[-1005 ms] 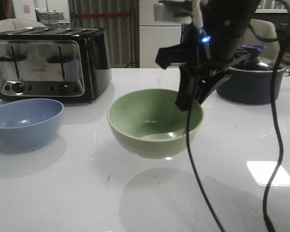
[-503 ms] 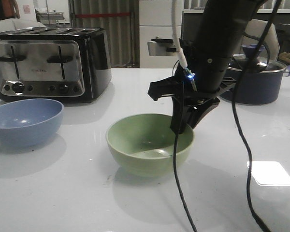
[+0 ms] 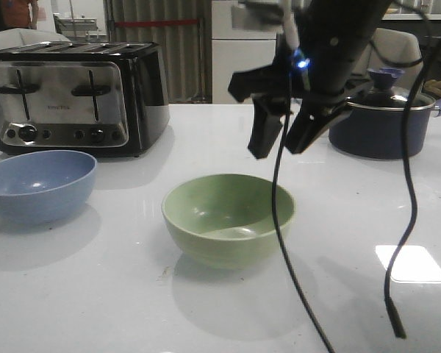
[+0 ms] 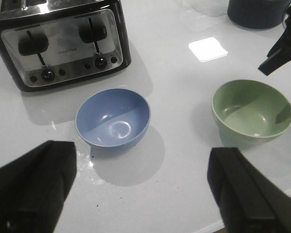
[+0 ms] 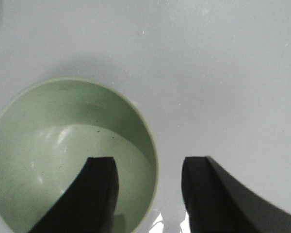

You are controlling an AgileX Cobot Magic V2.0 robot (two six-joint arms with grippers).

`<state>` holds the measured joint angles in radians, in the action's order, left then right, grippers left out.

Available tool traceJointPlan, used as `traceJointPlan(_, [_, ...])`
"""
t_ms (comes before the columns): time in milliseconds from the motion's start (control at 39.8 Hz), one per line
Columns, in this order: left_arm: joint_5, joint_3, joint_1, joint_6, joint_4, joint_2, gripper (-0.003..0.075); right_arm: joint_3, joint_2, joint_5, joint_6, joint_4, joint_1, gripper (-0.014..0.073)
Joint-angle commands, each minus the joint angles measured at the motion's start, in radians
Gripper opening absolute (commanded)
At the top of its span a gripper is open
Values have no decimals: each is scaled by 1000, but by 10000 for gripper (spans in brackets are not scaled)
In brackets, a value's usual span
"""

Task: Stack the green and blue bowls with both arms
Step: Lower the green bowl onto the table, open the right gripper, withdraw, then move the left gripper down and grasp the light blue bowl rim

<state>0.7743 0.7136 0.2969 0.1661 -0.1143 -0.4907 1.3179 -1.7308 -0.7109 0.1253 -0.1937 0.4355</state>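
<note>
Green bowl (image 3: pixel 228 218) beneath open right pincer (image 3: pixel 281 138)

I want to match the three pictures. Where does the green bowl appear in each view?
Front view: green bowl at centre, on the table.
Left wrist view: at the right side, right of the blue bowl.
Right wrist view: lower left, filling much of the picture.
Shared landmark: the open right gripper above its rim.

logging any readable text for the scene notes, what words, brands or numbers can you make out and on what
Toaster: a small brand word printed between its two levers, too small to read in the front view and only partly legible in the left wrist view.
Toaster buttons and dial: no legible markings.
Green bowl, blue bowl, navy pot: no text visible.
Nothing else readable.
</note>
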Motion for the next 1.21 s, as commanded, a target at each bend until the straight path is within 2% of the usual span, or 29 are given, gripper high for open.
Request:
traceJointPlan(0, [-81,29,9,0,-8,-10,602,-54,166,92,21,-6,0,431])
traceJointPlan(201, [-81,29,9,0,-8,-10,602,-251,440,97,52,-5,0,431])
traceJointPlan(603, [-81,29,9,0,-16,-10,602,-477,916,-80,52,5,-2,431])
traceJointPlan(854, [-81,29,9,0,-16,-10,602,-523,1083,-206,52,4,-2,431])
traceJointPlan(1181, [-81,29,9,-6,-16,-15,602,-536,1130,-223,52,4,-2,431])
